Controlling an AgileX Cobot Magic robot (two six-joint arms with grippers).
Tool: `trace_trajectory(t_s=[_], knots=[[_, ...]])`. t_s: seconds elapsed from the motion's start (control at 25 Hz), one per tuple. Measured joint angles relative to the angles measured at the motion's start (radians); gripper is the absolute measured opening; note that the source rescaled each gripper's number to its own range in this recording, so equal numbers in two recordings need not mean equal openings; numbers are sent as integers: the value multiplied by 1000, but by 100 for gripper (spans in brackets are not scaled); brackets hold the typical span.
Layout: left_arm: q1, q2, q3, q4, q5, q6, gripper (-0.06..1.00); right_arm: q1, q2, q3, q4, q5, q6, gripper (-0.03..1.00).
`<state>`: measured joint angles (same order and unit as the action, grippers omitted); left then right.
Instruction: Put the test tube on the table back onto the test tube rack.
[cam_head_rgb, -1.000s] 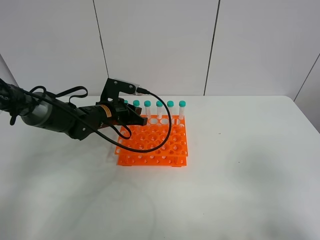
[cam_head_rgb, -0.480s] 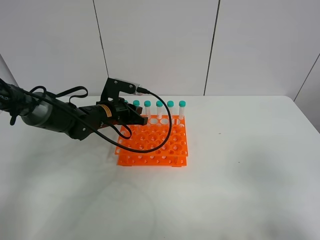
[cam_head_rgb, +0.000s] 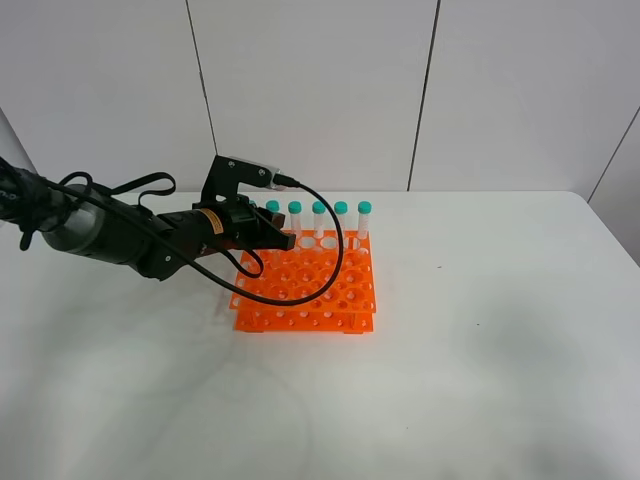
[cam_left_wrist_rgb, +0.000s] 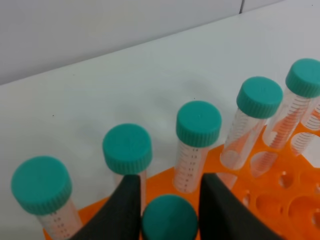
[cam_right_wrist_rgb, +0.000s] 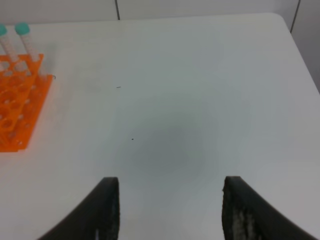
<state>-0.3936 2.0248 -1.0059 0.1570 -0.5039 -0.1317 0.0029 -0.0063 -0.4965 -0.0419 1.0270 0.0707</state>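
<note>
Since 1 second ago the left gripper (cam_head_rgb: 281, 240) has held still over the test tube rack (cam_head_rgb: 310, 283) on the table (cam_head_rgb: 480, 340). Its fingers (cam_left_wrist_rgb: 125, 205) stand close either side of the test tube (cam_left_wrist_rgb: 170, 218). The right gripper (cam_right_wrist_rgb: 167, 212) hangs wide apart, empty.

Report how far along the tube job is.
Done: pickup, with the clear teal-capped test tube between the left gripper jaws over the bright orange plastic rack, beside a back row of identical tubes. Its lower end is hidden, so seating is unclear. Left: release, withdraw. The right gripper is open over the white table.
</note>
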Motion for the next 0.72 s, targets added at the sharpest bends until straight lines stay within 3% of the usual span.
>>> trace_trajectory(t_s=[0.72], knots=[[7,-182,1,2,105,-8,9,0,0,0,0,0,0,58]])
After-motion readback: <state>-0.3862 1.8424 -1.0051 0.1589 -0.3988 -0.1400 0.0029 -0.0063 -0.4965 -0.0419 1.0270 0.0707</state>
